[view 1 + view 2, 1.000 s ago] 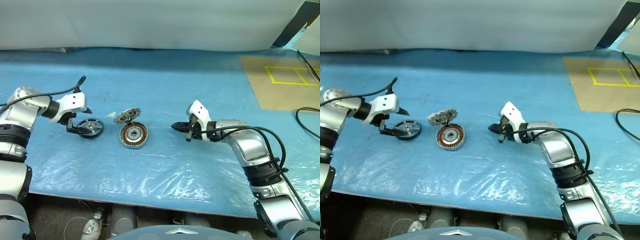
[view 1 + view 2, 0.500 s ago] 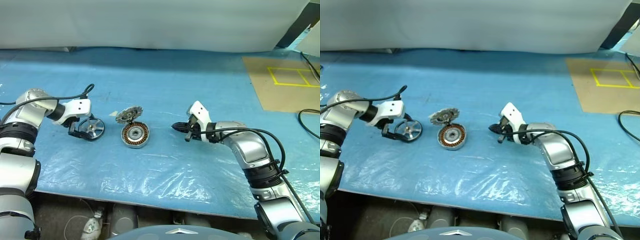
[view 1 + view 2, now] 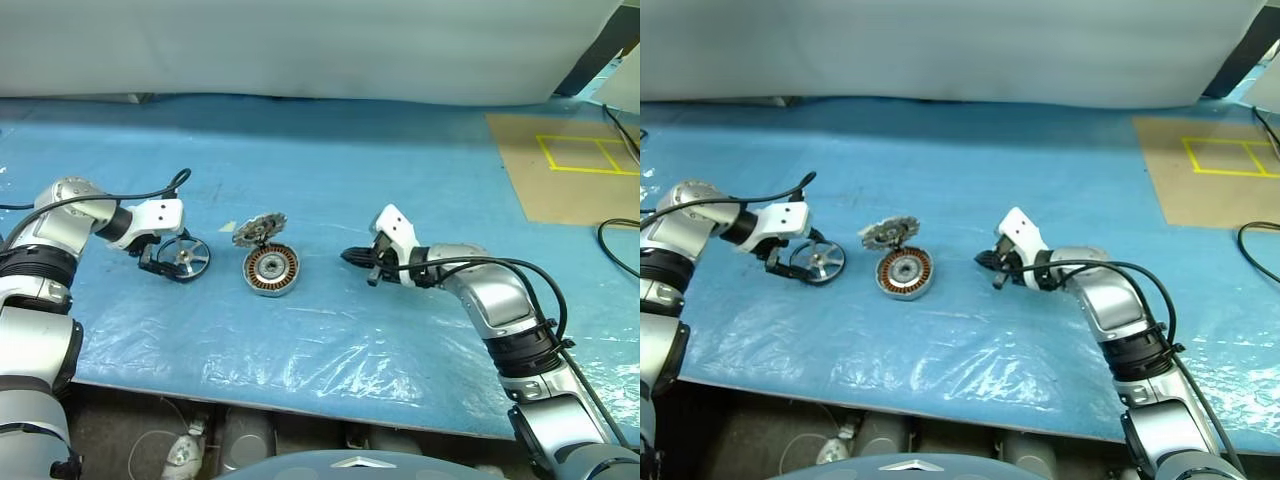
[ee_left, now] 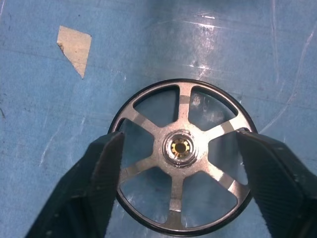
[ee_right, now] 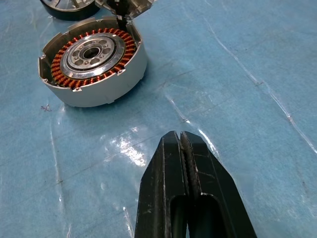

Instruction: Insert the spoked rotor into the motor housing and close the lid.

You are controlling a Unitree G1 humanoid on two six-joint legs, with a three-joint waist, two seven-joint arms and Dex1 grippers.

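Spoked rotor (image 4: pixel 181 157): is held tilted above the blue plastic-covered table (image 3: pixel 400 180), left of the motor housing (image 3: pixel 269 271), apart from it.
Left gripper (image 4: pixel 179 163): fingers spread, one at each side of the rotor's rim, holding it.
Right gripper (image 5: pixel 182 148): fingers pressed together, empty, near the housing's right.
Lid (image 3: pixel 257 228): tilted up at the housing's far edge; windings exposed.
Risks: thin rim may slip or tip out of an off-centre pinch; the unsteadied housing may shift during seating; the propped lid may drop early.
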